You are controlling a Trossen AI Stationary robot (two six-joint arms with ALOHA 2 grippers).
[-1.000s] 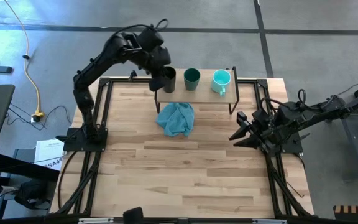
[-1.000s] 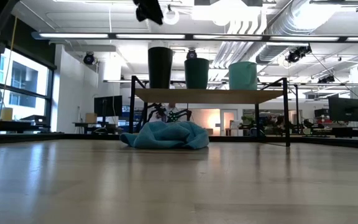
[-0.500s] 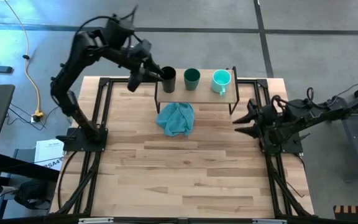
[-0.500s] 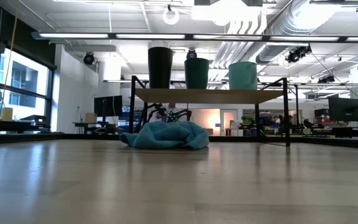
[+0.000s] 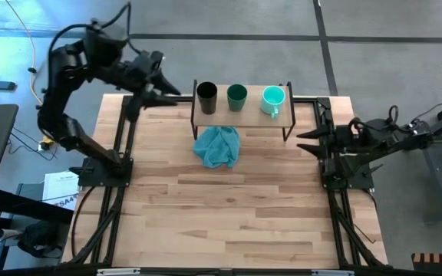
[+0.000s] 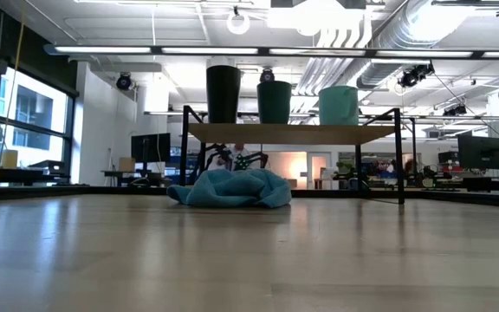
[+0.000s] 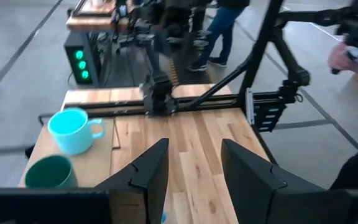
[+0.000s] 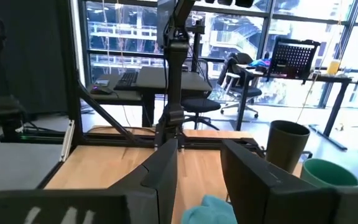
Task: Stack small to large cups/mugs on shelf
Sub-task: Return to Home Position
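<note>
Three cups stand upright in a row on the shelf's [image 5: 244,116] wooden top: a black cup [image 5: 206,97] at the left, a dark teal-green cup [image 5: 236,96] in the middle, a light turquoise mug [image 5: 273,99] at the right. In the low view they show as black cup [image 6: 223,94], teal-green cup [image 6: 275,101] and mug [image 6: 339,105] on the shelf [image 6: 293,133]. My left gripper [image 5: 169,93] is open and empty, left of the black cup and apart from it. My right gripper [image 5: 305,144] is open and empty, near the table's right edge.
A blue-teal cloth [image 5: 217,147] lies crumpled on the table in front of the shelf, partly under it [image 6: 232,188]. Black frame rails [image 5: 126,138] run along the table's left and right sides. People stand in the room beyond the table [image 7: 219,25].
My left gripper has drawn back from over the black cup toward the table's left edge, and it is out of the low view now. My right gripper has drawn back toward the table's right and far edges. The cups have stayed in place.
</note>
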